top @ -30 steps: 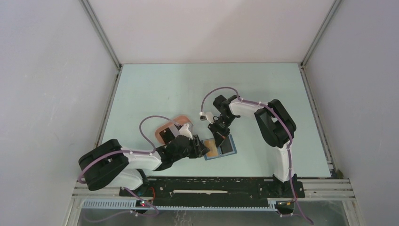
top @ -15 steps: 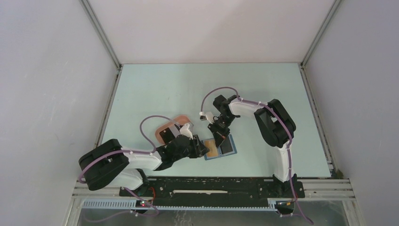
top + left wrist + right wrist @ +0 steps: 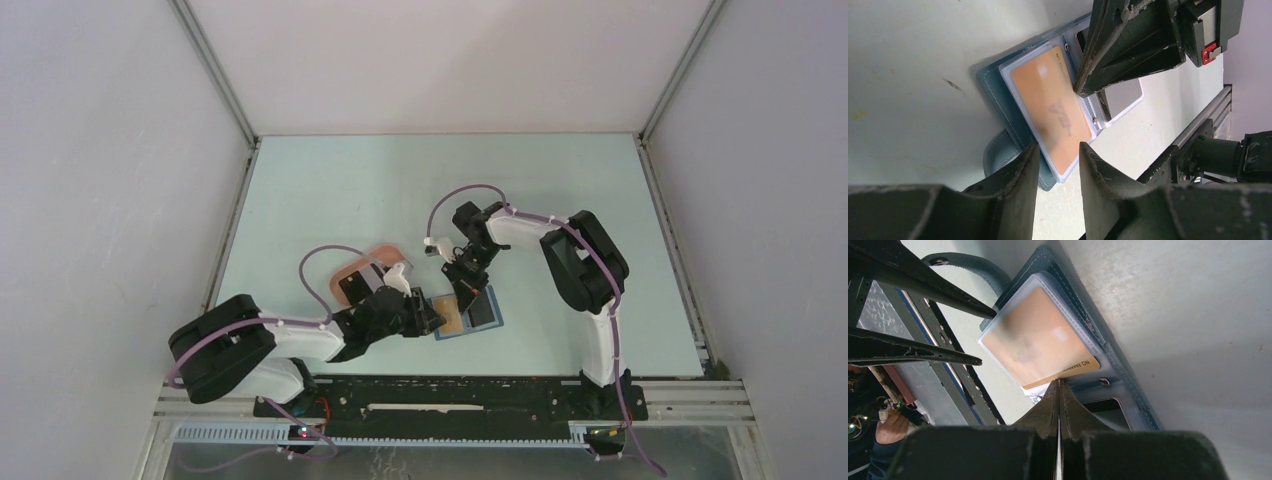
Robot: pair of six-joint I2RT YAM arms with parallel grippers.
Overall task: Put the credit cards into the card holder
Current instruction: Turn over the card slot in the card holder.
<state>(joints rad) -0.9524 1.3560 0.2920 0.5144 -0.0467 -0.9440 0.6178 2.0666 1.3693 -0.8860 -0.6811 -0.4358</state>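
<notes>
Your orange card (image 3: 1053, 110) sits almost fully in the card holder (image 3: 482, 312), mid-bench. The right tool (image 3: 1059, 384), pressed together, pushes its edge. The left tool (image 3: 1057, 149) is spread astride the sleeve. The black card (image 3: 352, 288) lies left in the pink tray (image 3: 380, 250), not yet done.

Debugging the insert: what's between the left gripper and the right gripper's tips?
The tan-orange card, inside the card holder's clear sleeve, spans from left gripper to right gripper; left wrist view shows it.
</notes>
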